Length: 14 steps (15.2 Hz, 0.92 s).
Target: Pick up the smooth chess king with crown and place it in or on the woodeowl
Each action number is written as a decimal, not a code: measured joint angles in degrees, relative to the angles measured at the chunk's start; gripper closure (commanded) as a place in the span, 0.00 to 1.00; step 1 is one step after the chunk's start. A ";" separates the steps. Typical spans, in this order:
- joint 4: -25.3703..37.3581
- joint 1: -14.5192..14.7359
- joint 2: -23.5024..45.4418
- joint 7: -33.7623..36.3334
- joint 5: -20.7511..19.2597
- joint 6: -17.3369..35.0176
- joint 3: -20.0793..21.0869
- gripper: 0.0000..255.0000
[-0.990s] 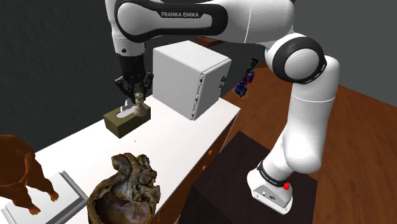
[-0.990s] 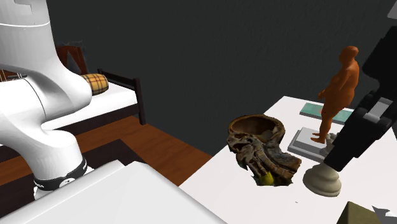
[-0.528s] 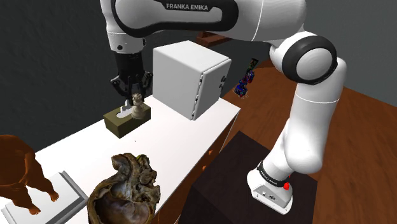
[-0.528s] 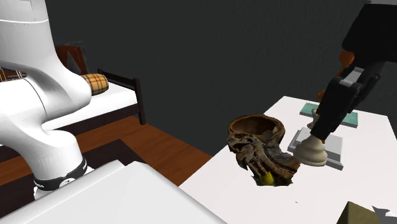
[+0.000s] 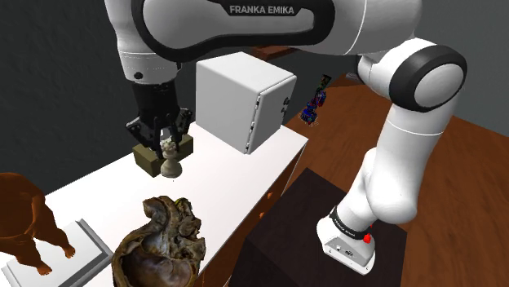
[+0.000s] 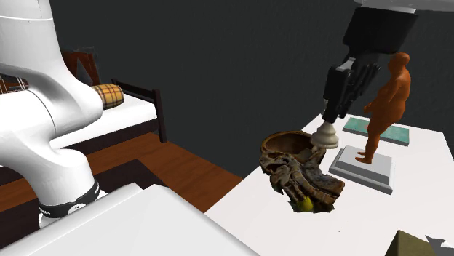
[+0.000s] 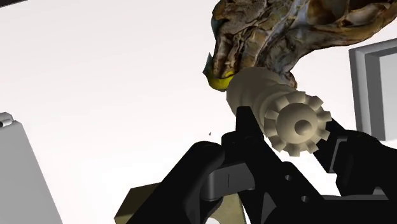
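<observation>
Chess king (image 5: pixel 169 160) (image 6: pixel 325 136) (image 7: pixel 287 118): pale beige, smooth, with a flared round base and a notched crown. Was clamped near the crown between the black fingers of the gripper (image 5: pixel 167 142) (image 6: pixel 332 116) (image 7: pixel 296 138), drawn in narrowly on it. Hung upright, long axis vertical, base down, crown up into the hand and facing the wrist camera. Seemed to hang clear of the white table (image 5: pixel 228 179), between the olive box (image 5: pixel 144 157) and the gnarled brown anatomical head model (image 5: pixel 159 245) (image 6: pixel 298 166) (image 7: pixel 273 32), close by its rim in the second exterior view. Read "FRANKA EMIKA" in white on the arm (image 5: pixel 359 24), across a dark band.
</observation>
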 measured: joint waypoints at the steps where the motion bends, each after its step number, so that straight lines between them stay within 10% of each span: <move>1: -0.55 0.89 -0.27 1.40 0.15 0.49 0.57 1.00; 14: -6.39 5.49 -1.34 8.61 0.89 6.22 3.57 1.00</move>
